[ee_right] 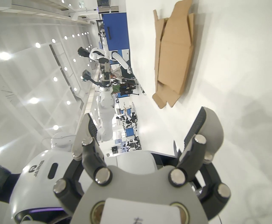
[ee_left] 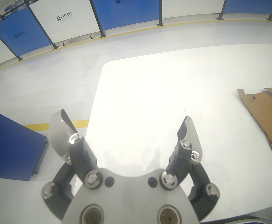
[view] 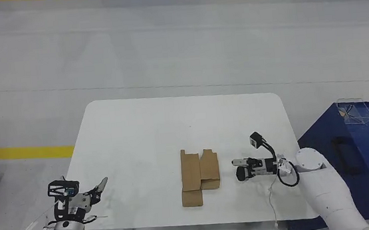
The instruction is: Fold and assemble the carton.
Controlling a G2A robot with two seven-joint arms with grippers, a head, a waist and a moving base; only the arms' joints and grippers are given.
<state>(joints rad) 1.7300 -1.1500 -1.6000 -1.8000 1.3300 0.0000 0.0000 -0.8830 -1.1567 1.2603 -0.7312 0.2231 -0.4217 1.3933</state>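
A flattened brown carton (view: 198, 177) lies on the white table (view: 139, 132), a little right of centre and near the front edge. Its flaps stick out at both ends. The carton (ee_right: 173, 55) appears ahead of my right gripper (ee_right: 144, 121), which is open with nothing between its fingers. From above, that gripper (view: 238, 168) hovers just right of the carton, pointing at it. My left gripper (ee_left: 125, 125) is open and empty over the table's front left corner, far from the carton (ee_left: 258, 108). In the top view this gripper (view: 100, 188) sits at the table's left edge.
A blue cabinet (view: 349, 159) stands right of the table with a clear plastic holder (view: 352, 109) on it. Another blue block (ee_left: 19, 152) sits on the floor at the left. Yellow floor lines (view: 21, 153) run past the table. Panels stand far behind.
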